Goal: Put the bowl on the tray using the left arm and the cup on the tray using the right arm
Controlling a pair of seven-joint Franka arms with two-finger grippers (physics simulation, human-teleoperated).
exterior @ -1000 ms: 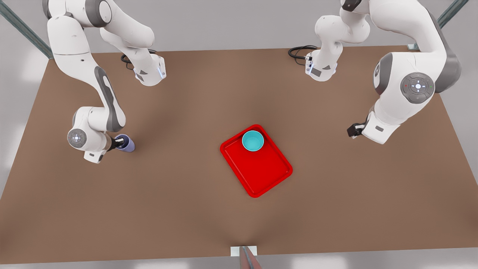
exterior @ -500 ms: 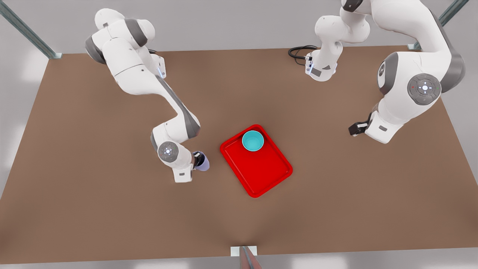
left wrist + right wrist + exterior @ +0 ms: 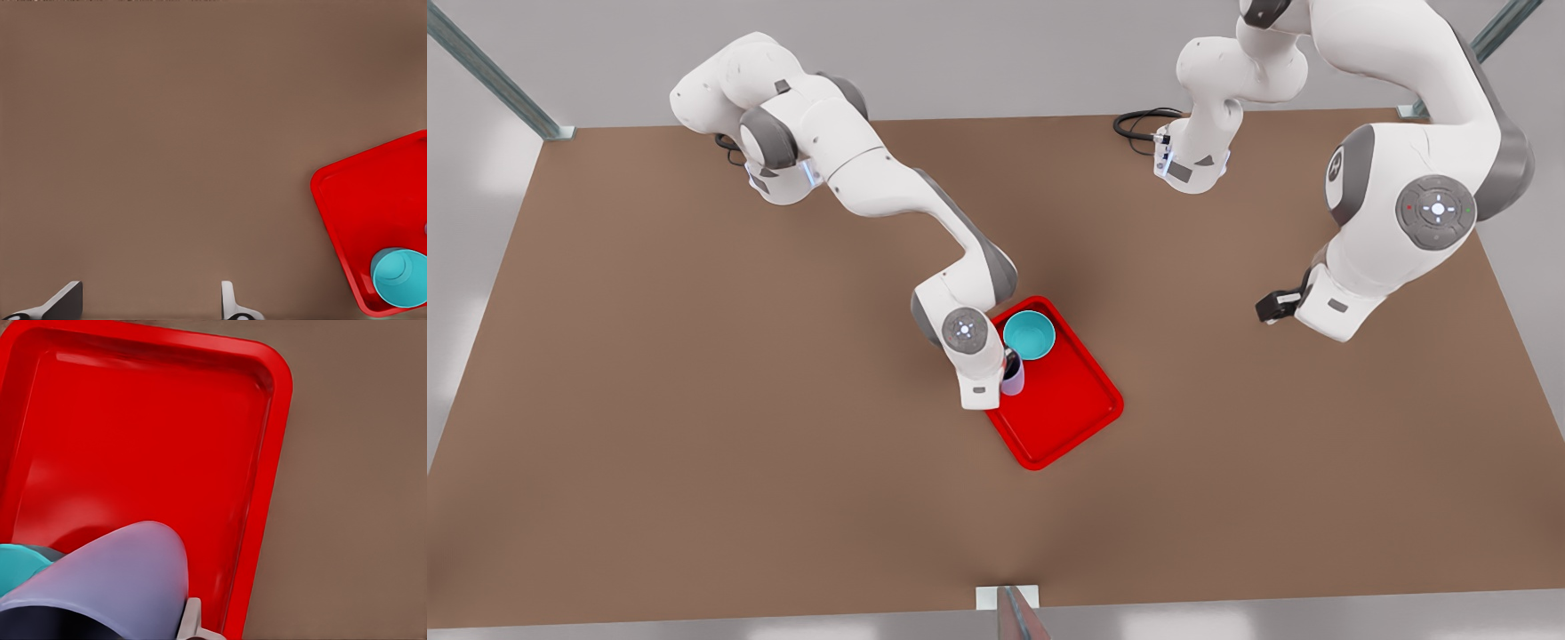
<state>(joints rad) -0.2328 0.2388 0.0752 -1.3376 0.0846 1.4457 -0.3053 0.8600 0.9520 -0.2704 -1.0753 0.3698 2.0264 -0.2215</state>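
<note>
A brown bench (image 3: 694, 444) carries a flat red tray (image 3: 1072, 409) near its middle, set at an angle; a small teal bowl (image 3: 1029, 335) sits inside the tray, in the corner farthest from the camera in the front view, touching or nearly touching the rim there; the right hand (image 3: 1009, 366), on the arm that reaches in from the front view's left, is over the tray's edge just beside the bowl, gripping the lavender cup (image 3: 1014, 377) with its fingers closed on it; the cup hangs over the tray's red floor, close against the bowl, and whether its base touches the tray cannot be told; in the right wrist view the cup (image 3: 107, 583) sits in front of the tray (image 3: 267, 420) with a sliver of the bowl (image 3: 20, 567) beside it; the left hand (image 3: 1276, 307), on the arm at the front view's right, waits well apart from the tray, above bare bench; in the left wrist view its two fingertips (image 3: 63, 300) stand wide apart, holding nothing, with the tray (image 3: 347, 220) and bowl (image 3: 400, 277) off to one side.
</note>
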